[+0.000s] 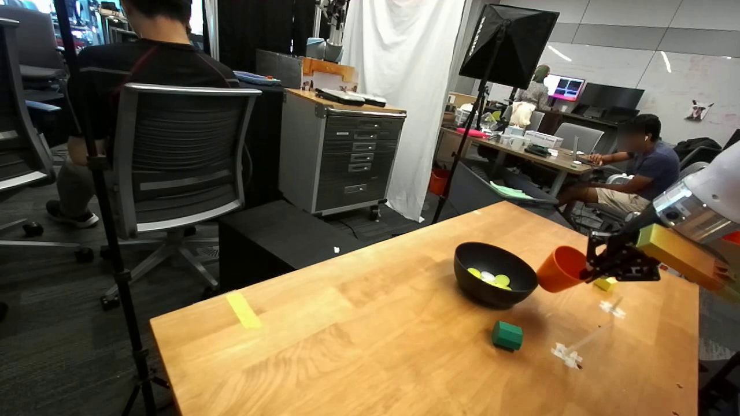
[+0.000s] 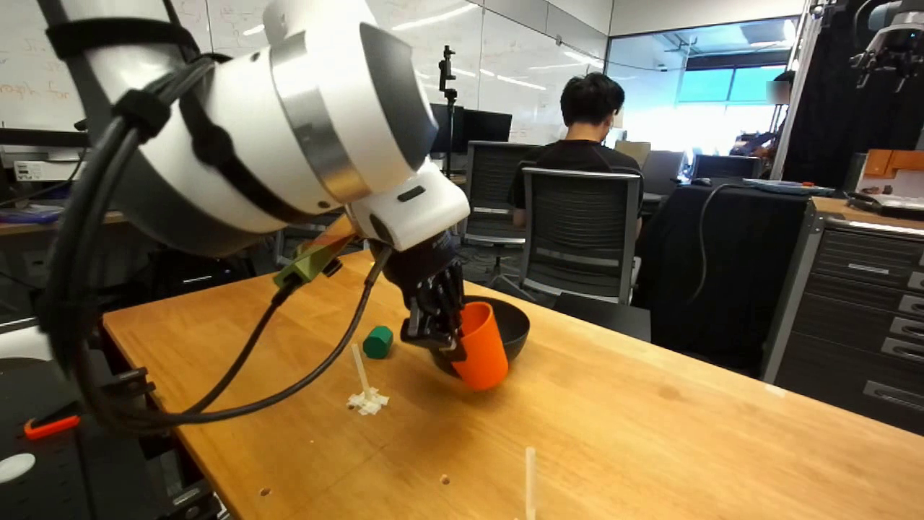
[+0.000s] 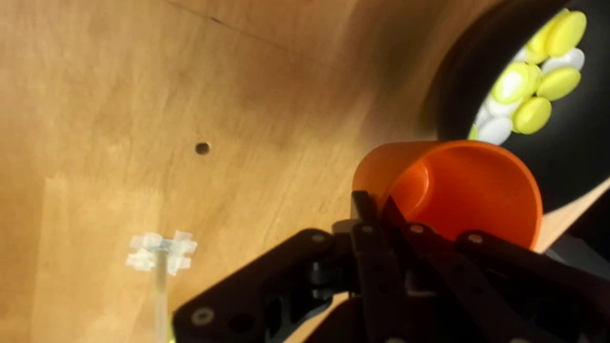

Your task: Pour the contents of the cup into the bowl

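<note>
Wrist view: black two-fingered gripper [image 3: 379, 207] pinched the wall of a tilted orange plastic cup [image 3: 469, 190], right of centre. Round black bowl [image 3: 572, 152], upper right, held flat yellow-green discs [image 3: 532, 115] and white discs [image 3: 495, 130]. Green hexagonal block [image 1: 507, 335] sat lower right in an exterior view.

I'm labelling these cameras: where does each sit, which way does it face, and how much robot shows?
An exterior view: above the table, facing slantwise across it; gripper and arm show at right.
An exterior view: close to the arm, facing past it toward the bowl; arm fills upper left.
Wrist view: on the arm, facing down at cup and bowl; gripper along the bottom.
Shared by both exterior views: cup, bowl, green block.
</note>
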Controlling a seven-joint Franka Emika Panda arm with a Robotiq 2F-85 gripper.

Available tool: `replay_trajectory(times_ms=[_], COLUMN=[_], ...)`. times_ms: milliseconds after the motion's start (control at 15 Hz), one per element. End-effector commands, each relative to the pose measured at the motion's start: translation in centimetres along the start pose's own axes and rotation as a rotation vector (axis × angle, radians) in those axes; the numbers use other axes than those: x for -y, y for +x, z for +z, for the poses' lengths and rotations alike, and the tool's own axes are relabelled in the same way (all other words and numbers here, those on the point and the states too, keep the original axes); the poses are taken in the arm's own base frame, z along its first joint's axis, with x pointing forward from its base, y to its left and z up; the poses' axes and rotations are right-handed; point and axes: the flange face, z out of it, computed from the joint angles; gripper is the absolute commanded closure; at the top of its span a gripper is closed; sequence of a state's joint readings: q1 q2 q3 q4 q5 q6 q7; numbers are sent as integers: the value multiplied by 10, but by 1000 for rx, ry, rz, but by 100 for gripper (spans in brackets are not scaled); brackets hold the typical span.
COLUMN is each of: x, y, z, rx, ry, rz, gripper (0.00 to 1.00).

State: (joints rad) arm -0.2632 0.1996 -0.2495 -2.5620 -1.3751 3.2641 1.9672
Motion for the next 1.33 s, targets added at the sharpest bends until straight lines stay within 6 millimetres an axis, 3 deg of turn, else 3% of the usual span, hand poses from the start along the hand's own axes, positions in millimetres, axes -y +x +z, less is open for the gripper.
replay_trajectory(times_ms=[0,200,800,1267], x=[-24,-32,-13,16], y=[-36,-65,-81,-68], z=[18,25,34,13], rx=[110,194,316,348], ry=[-35,-38,37,60], rz=[-10,-16,3,-37], gripper=[99,99,98,98])
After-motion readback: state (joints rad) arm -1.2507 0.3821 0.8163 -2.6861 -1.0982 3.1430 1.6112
